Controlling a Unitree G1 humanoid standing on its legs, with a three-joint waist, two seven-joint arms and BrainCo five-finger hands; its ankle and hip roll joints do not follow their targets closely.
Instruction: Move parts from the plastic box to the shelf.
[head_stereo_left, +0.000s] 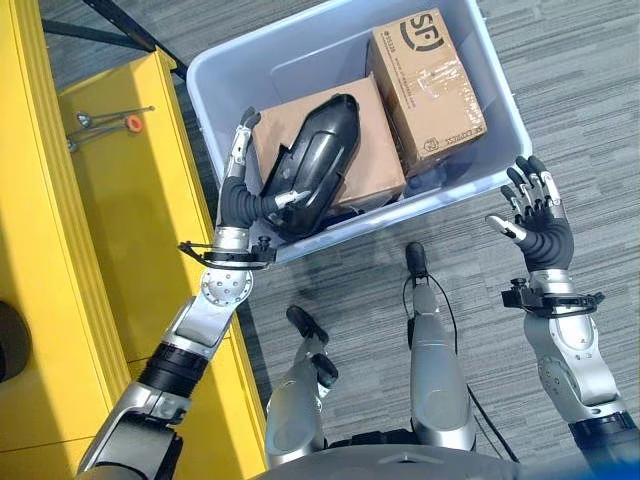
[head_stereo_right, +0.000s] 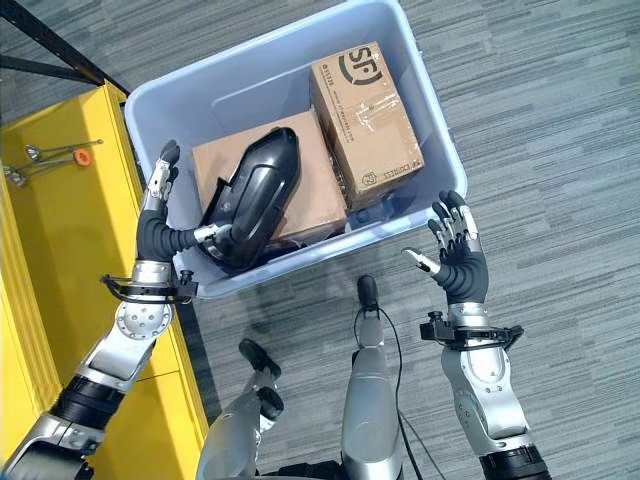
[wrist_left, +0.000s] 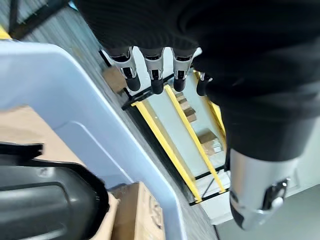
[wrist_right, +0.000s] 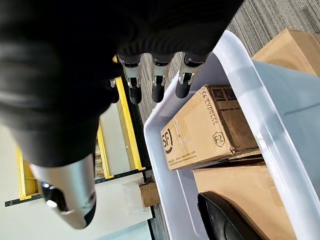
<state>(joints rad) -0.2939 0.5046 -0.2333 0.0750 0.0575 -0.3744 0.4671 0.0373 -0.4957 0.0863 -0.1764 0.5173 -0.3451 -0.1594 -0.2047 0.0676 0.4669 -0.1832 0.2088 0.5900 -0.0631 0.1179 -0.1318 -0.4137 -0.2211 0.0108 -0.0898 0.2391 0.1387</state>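
Observation:
A pale blue plastic box (head_stereo_left: 497, 90) stands on the carpet ahead of me. Inside it a black moulded part (head_stereo_left: 320, 160) lies across a flat cardboard box (head_stereo_left: 378, 165), and a second cardboard box (head_stereo_left: 425, 85) sits at the far right. My left hand (head_stereo_left: 238, 200) is at the box's near left corner. Its fingers (wrist_left: 152, 75) are straight along the wall, and the thumb reaches to the black part's (wrist_left: 45, 200) near end. My right hand (head_stereo_left: 540, 225) hovers open outside the near right corner, holding nothing. The yellow shelf (head_stereo_left: 120, 220) runs along my left.
Thin metal tools with an orange piece (head_stereo_left: 110, 122) lie on the shelf's far end. A dark frame leg (head_stereo_left: 120, 25) crosses the floor beyond the shelf. Grey carpet (head_stereo_left: 580, 90) surrounds the box. Distant yellow racks (wrist_left: 185, 120) hold small cartons.

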